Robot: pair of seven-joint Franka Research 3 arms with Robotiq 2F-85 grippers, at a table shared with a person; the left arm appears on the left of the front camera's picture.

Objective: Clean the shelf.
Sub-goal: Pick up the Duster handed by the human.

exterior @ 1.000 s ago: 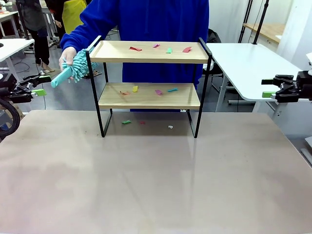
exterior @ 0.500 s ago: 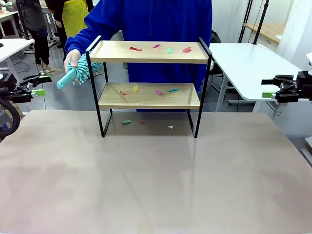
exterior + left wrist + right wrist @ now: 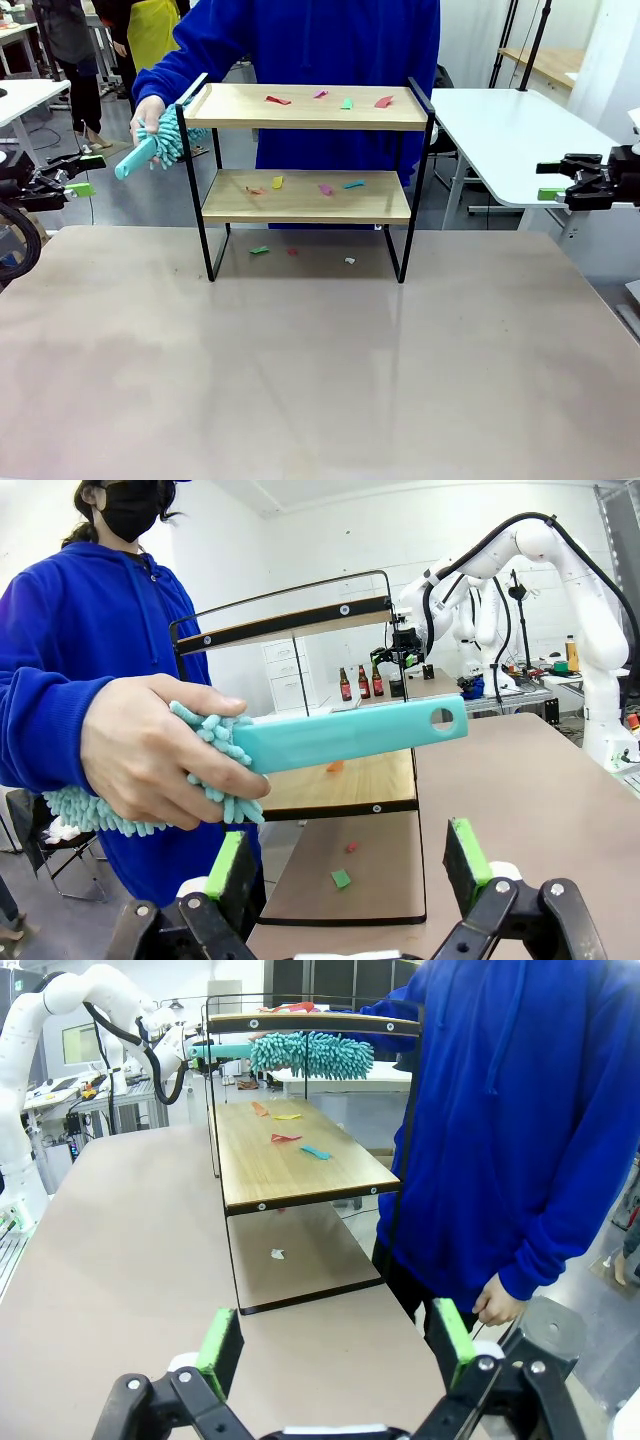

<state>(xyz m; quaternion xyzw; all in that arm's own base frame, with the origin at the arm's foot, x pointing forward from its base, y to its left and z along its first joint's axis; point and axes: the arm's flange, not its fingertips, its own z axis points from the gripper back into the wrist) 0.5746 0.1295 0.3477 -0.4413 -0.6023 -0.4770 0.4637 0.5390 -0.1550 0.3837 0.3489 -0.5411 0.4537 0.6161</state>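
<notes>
The shelf (image 3: 305,107) stands at the table's far middle, two wooden boards in a black frame. Several coloured scraps (image 3: 345,102) lie on both boards, and a few lie on the table under it. A person in a blue hoodie stands behind it, one hand (image 3: 148,112) holding a teal fluffy duster (image 3: 165,135) at the shelf's left end. My left gripper (image 3: 88,172) hangs open at the left edge, away from the shelf. My right gripper (image 3: 550,180) hangs open at the right. The left wrist view shows the duster (image 3: 350,732) just beyond my open fingers (image 3: 465,850).
The beige tabletop (image 3: 320,370) spreads bare in front of the shelf. A white table (image 3: 510,130) stands at the back right, behind my right gripper. In the right wrist view the shelf (image 3: 300,1165) is seen end-on, with the person's blue sleeve (image 3: 560,1210) close on the right.
The person's hand has brought the duster a little to the right, up against the shelf's left end. Neither arm has moved and both grippers have stayed open.
</notes>
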